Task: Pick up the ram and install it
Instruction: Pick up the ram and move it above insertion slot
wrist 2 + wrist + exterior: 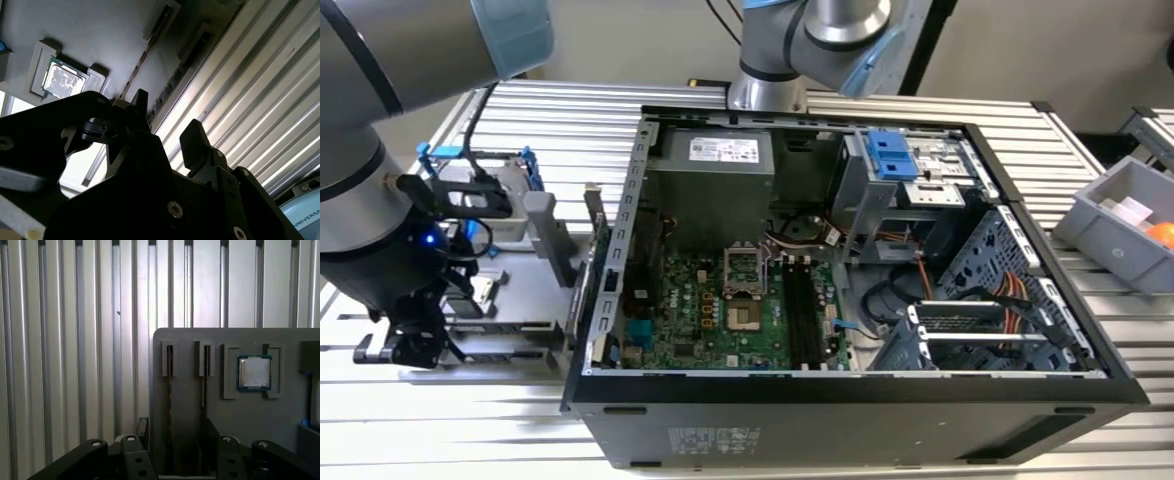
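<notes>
Found claw [175, 426] spread, one fingertip [142, 424] off holder's edge, finger roots cut off by frame. Saw ram [169, 400] edge-on in slot of grey holder [185, 337], between fingertips; could not tell whether touching or apart. Noted second stick [204, 380] in next slot, lower end hidden behind claw; processor [254, 372] beyond. Made out holder on ribbed worktop [60, 340] beside open computer case [854, 410].

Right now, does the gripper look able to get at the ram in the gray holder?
Probably yes. In the first wrist view the gripper hangs open over the gray holder. The ram stands on edge in its slot, top edge bare, with nothing between it and the fingers.
</notes>
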`<action>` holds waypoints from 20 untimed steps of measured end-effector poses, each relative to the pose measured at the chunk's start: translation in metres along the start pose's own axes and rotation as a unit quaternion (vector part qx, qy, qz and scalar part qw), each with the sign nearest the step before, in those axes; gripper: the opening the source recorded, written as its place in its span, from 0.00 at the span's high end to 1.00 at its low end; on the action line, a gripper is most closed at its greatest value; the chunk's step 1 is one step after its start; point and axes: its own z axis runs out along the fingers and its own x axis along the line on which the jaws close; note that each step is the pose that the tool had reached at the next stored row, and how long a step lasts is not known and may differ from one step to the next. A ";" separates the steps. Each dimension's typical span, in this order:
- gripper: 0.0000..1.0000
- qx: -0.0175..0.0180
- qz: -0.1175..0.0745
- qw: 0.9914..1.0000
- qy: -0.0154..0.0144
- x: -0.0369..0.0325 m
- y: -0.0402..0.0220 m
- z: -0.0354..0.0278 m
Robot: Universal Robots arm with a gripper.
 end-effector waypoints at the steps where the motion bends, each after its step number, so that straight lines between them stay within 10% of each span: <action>1: 0.00 0.000 0.000 1.000 0.000 0.0000 -0.0001 0.0010; 20: 0.00 0.000 0.008 1.000 0.001 0.0004 -0.0003 0.0181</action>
